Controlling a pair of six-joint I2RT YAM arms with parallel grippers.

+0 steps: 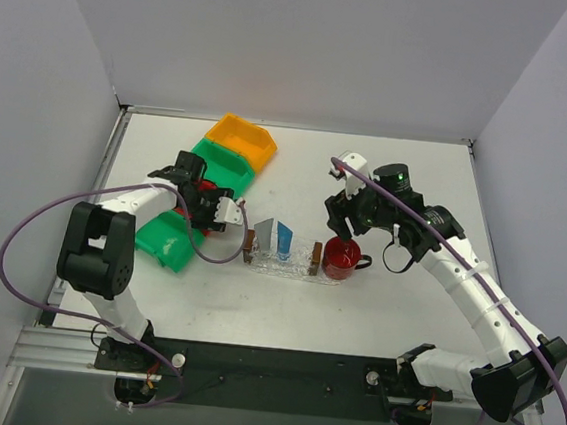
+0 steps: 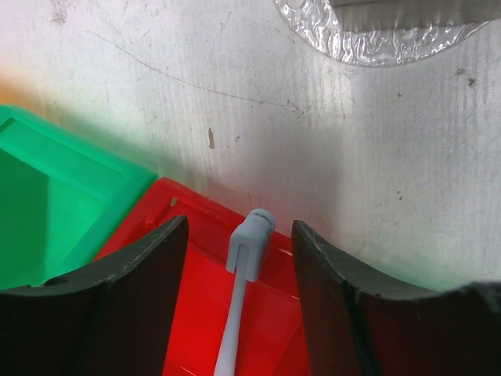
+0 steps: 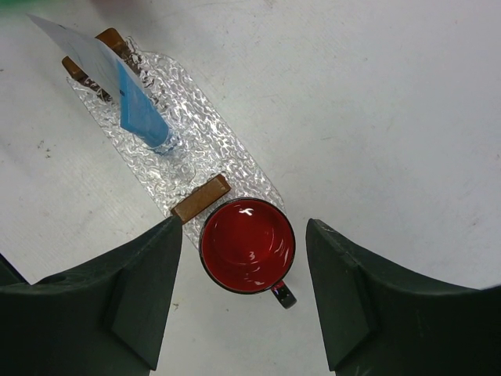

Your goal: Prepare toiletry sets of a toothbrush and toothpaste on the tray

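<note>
Your left claw (image 2: pixel 240 225) stands released, straddling but not touching the slim pale-blue plastic toothbrush (image 2: pixel 249 243), propped upright in the red plastic bin (image 2: pixel 196 298) for pinching. Your right claw (image 3: pixel 244 223), released and empty, hovers over the glossy red mug (image 3: pixel 247 244), which stands beside the clear dimpled tray (image 3: pixel 227 149) carrying the silver-grey toothpaste tube (image 3: pixel 70 39) and the blue toothpaste tube (image 3: pixel 141 106).

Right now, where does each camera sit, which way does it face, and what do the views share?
Top external: above and behind the arms, looking down at the table; both arms show.
Left wrist: on the left arm, facing down at the toothbrush over the red bin; its fingers show.
Right wrist: on the right arm, facing down at the red mug beside the tray; its fingers show.
Shared: top and right wrist both show tray, mug and blue tube.
</note>
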